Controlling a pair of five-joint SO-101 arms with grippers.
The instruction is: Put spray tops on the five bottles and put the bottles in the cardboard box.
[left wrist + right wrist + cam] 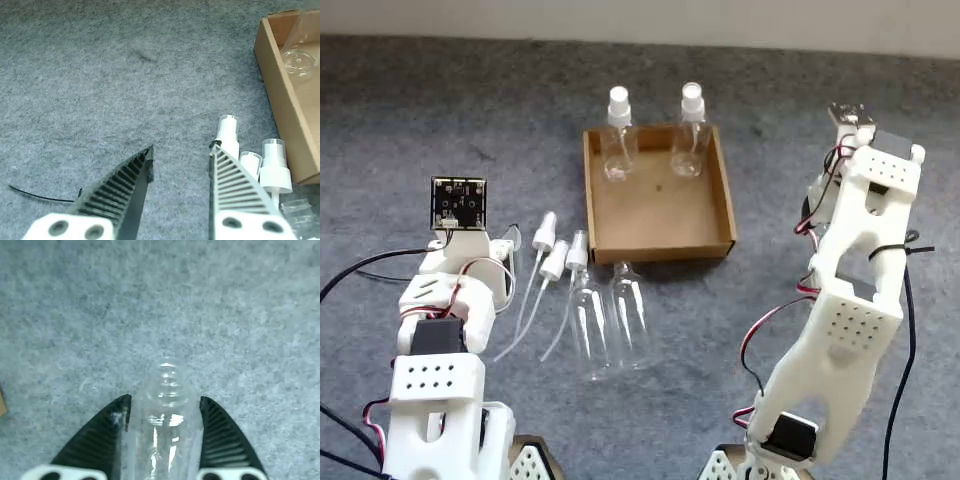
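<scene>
So far two of five look finished: two capped bottles (619,140) stand inside the box (660,215), against its wall at 12 o'clock. Three bottles are left. Two loose bottles (628,315) lie flat on the table (440,100) at 6 o'clock of the box, necks toward it. The tops (555,260), three of them, lie at about 7 o'clock of the box with their tubes trailing. One rests right at the neck of the nearer loose bottle, and I cannot tell whether it is seated. By my reckoning that leaves three cappings and three placings, or nearly so.

The left pincer (181,147) is part open with nothing between its fingers. The tops (227,132) lie just beside one finger, outside the gap, and the box wall (280,75) is beyond them. In the high view the left arm sits at 9 o'clock of the tops, close by.

The right pincer (165,399) has its fingers on both sides of the held bottle (167,375) and appears to pinch it. The neck is bare and points away from the wrist, past the fingertips. The right arm stands at 3 o'clock of the box, well apart from the tops, so I judge this bottle must be brought to a top.
</scene>
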